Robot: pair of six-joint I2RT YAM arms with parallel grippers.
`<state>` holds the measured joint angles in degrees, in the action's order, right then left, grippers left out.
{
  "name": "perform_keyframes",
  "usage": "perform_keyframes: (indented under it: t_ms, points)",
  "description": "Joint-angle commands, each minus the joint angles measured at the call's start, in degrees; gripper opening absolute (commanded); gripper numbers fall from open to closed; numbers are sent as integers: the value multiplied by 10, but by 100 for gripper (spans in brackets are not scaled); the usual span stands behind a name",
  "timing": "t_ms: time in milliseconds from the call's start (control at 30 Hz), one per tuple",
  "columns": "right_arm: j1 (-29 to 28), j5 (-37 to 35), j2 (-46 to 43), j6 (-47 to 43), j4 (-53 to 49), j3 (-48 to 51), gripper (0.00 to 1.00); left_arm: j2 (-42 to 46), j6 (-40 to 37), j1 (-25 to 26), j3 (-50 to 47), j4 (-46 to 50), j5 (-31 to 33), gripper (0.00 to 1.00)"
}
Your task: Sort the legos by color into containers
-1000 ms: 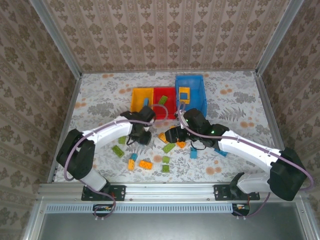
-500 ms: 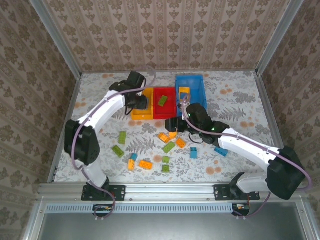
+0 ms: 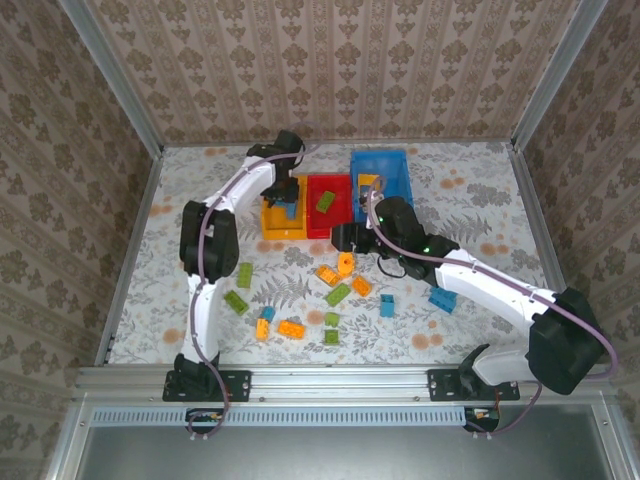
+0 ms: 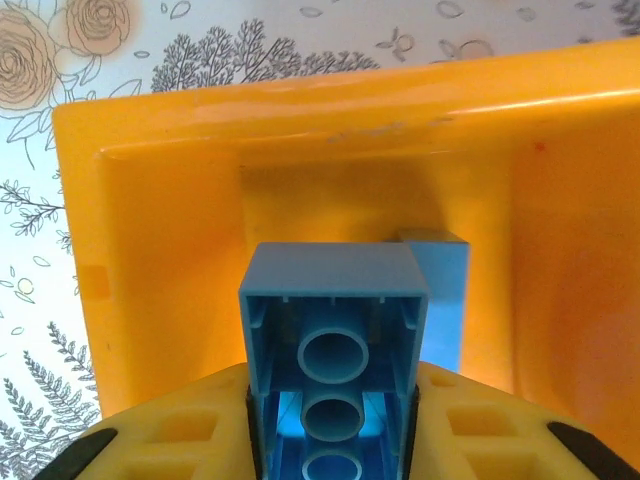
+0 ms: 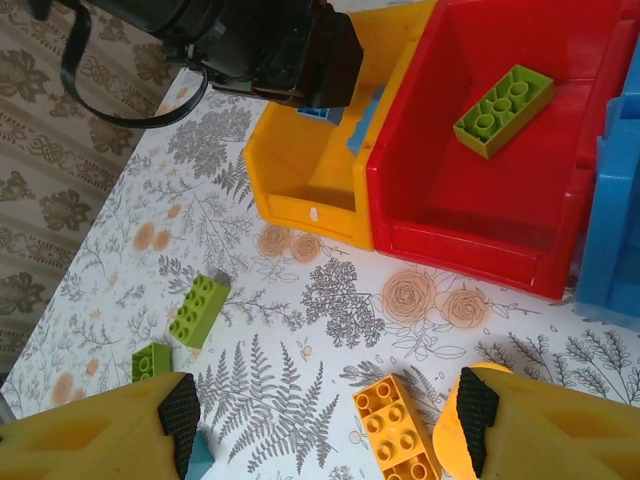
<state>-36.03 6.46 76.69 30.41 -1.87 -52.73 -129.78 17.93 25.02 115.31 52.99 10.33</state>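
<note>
Here, the left end effector (image 4: 330, 432) pinches a blue brick (image 4: 333, 290).

The left arm (image 3: 203, 262) rises from its base at the lower left of the overhead view, bends and reaches to the upper centre, where the left gripper (image 3: 288, 196) points down, its jaws clamped on a blue brick (image 4: 333, 330). The right arm (image 3: 490, 285) stretches from the lower right toward the centre, and the right gripper (image 3: 342, 238) is raised with its jaws spread wide, holding nothing.
</note>
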Motion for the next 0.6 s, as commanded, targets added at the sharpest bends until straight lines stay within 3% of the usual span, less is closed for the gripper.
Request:
perform_keyframes:
  t_ms: [0,133,233,567]
  points:
    - [8,5,-22,5,-4,8,72,-12,-4,-5,19,28,2,36]
    - [23,-5,-33,0,-27,11,73,-14,-4,-7,6,3,-56,52]
    - [36,-20,-42,-9,-55,13,73,-5,1,-5,1,-7,-76,59]
    - [37,-42,-50,-78,-149,43,73,82,24,-7,-47,-49,-115,64]
